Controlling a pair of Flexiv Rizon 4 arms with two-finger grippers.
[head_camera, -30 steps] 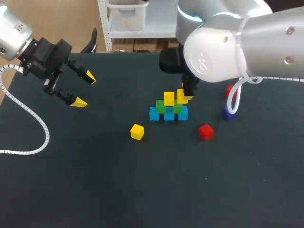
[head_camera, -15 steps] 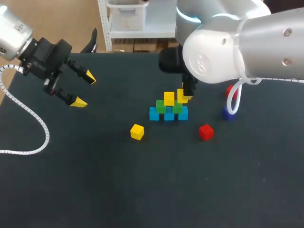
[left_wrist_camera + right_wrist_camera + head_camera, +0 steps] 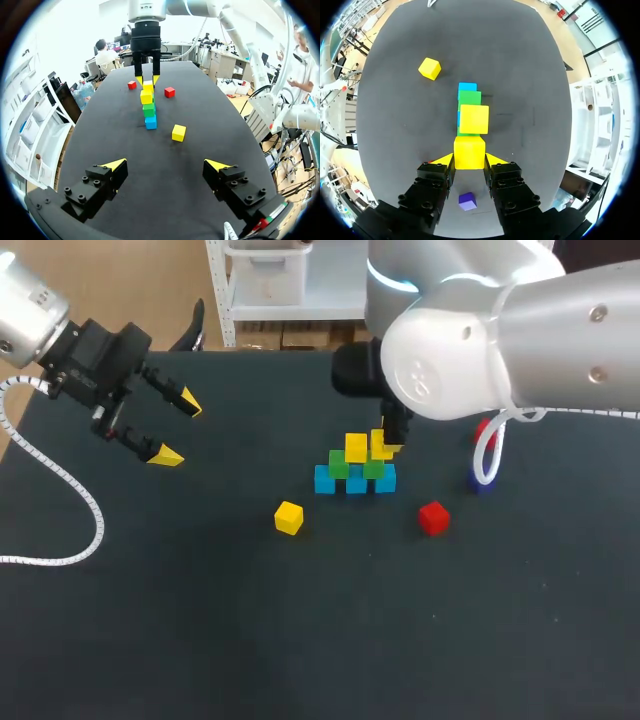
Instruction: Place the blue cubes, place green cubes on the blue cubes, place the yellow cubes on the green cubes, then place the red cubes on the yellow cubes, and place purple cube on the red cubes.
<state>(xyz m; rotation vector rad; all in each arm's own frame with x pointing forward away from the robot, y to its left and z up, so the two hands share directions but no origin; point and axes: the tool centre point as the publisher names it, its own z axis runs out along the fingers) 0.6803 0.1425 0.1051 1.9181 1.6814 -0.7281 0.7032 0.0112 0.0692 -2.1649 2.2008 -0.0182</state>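
Note:
Three blue cubes (image 3: 356, 483) form a row mid-table, with two green cubes (image 3: 340, 464) on them and one yellow cube (image 3: 356, 448) on the greens. My right gripper (image 3: 384, 445) is shut on a second yellow cube (image 3: 469, 152), held just right of the placed yellow cube (image 3: 473, 119) above the right green cube. A loose yellow cube (image 3: 289, 517) lies front left of the stack. A red cube (image 3: 433, 517) lies front right, and another red cube (image 3: 484, 428) and a purple cube (image 3: 478, 478) sit farther right. My left gripper (image 3: 178, 430) hangs open and empty at the far left.
A white cable (image 3: 488, 455) loops down from my right arm over the purple and far red cubes. Another white cable (image 3: 70, 490) trails from my left arm across the table's left side. The dark table (image 3: 300, 620) has bare room in front.
My right arm has edged slightly down with the yellow cube still in its grip. The left arm has not moved.

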